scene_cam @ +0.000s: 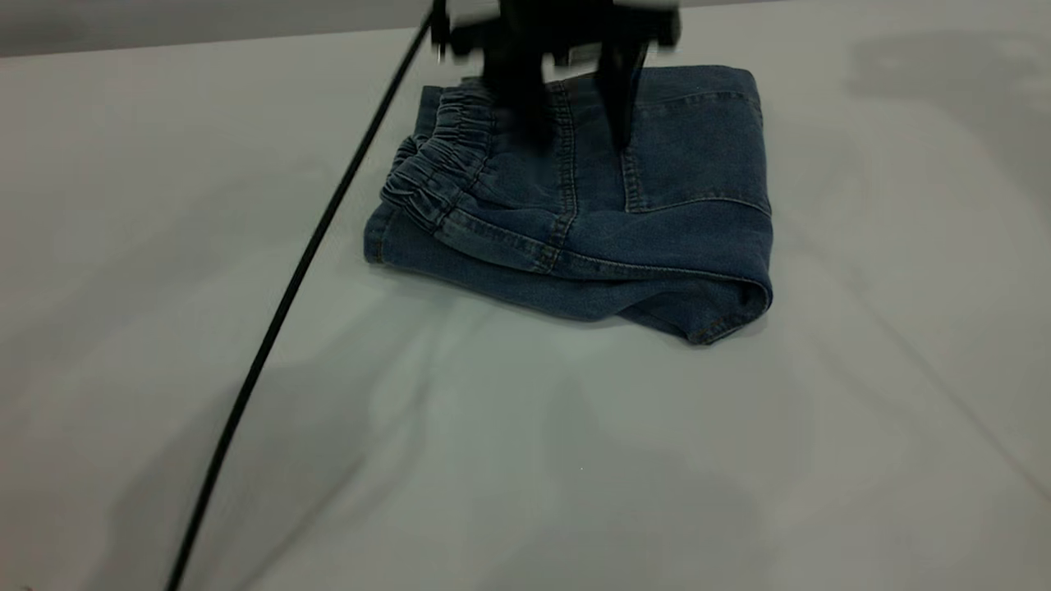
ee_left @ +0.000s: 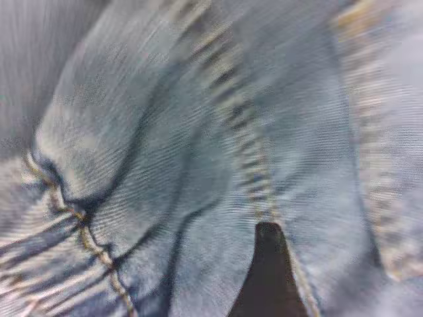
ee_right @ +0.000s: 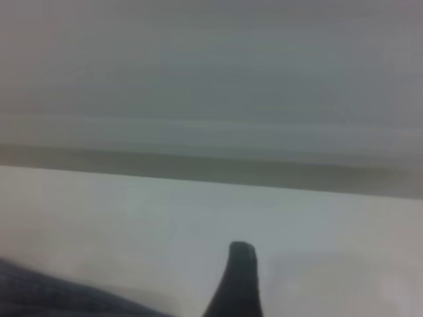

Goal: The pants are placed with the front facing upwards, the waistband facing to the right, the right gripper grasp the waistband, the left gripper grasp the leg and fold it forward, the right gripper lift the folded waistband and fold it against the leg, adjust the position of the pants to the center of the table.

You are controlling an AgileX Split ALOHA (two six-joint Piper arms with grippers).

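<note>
The pants (scene_cam: 657,205), judged soft and limp, were seen beneath the left gripper's (scene_cam: 571,123) closed jaws, and the thicker waistband (scene_cam: 435,164) just beside them was judged the firmest hold.

- The desk (scene_cam: 739,460) is a wide, plain white matte surface that fills nearly the whole exterior view; faint creases and soft grey shadows run across its near half.
- The pants (scene_cam: 591,205) lie directly on it, toward the far edge, folded into a compact blue denim bundle.
- The waistband (scene_cam: 435,160), gathered and ruched, sits on top of the bundle at its left side, with a folded layer of denim under it touching the desk.
- A black cable (scene_cam: 271,328) slants across the left part of the desk; whether it touches the surface cannot be told.
</note>
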